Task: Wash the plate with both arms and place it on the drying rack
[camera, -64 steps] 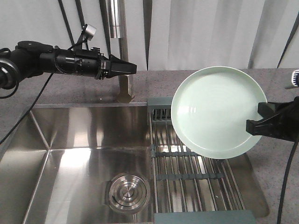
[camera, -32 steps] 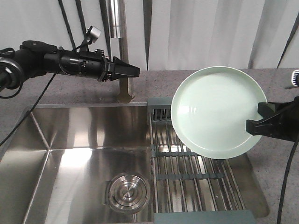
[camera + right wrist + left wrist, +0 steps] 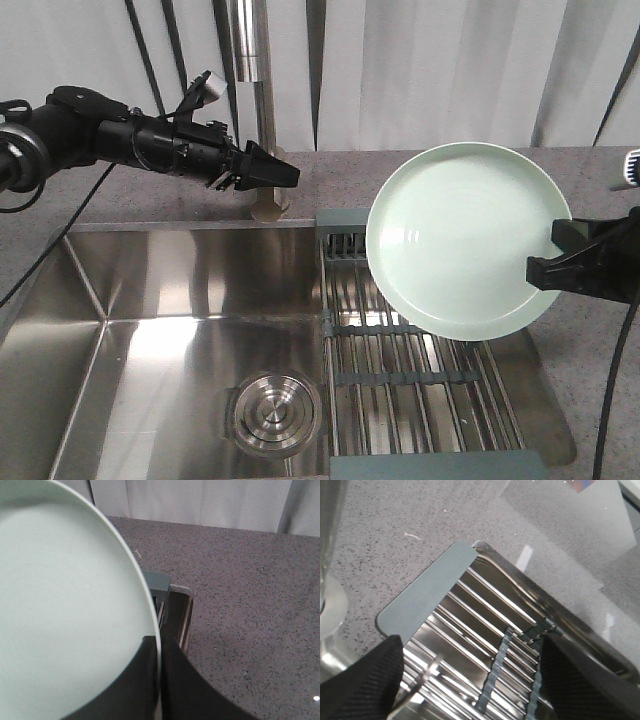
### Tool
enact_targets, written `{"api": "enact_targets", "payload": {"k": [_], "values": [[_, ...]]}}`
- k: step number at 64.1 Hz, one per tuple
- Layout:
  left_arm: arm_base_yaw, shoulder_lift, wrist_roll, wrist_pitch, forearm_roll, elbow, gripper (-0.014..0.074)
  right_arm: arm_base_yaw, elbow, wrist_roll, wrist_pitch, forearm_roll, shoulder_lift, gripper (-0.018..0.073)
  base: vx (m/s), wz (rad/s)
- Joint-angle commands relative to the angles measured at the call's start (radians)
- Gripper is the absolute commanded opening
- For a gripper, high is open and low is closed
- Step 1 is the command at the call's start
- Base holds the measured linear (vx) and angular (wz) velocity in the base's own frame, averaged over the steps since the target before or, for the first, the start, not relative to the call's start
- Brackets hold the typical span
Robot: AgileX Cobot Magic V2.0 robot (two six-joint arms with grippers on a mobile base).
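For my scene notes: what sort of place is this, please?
Probably a kitchen sink area: a steel sink with a round drain, a tap behind it, a drying rack across the basin, all set in a speckled counter.

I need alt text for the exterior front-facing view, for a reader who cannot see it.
The right gripper holds a pale green plate by its rim, tilted up above the drying rack that rests on a steel sink. The left gripper, empty, hangs in front of the faucet at the sink's back edge.
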Motion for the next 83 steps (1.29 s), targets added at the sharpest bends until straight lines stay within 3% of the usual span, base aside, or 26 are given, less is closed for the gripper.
{"api": "enact_targets", "payload": {"k": [1, 10, 44, 83], "values": [[-0.008, -0.113, 0.045, 0.096, -0.052, 0.047, 0.0534, -0.004, -0.029, -0.002, -0.067, 0.004, -0.02, -0.0009, 0.0, 0.0], [-0.01, -0.138, 0.089, 0.096, -0.054, 0.12, 0.0534, -0.004, -0.029, -0.002, -0.067, 0.004, -0.02, -0.0009, 0.0, 0.0], [0.003, -0.161, 0.102, 0.096, -0.053, 0.145, 0.0534, -0.004, -0.029, -0.002, -0.067, 0.004, -0.02, -0.0009, 0.0, 0.0], [0.252, -0.341, 0.077, 0.096, -0.029, 0.189, 0.0534, -0.004, -0.029, -0.002, -0.067, 0.004, -0.02, -0.0009, 0.0, 0.0]]}}
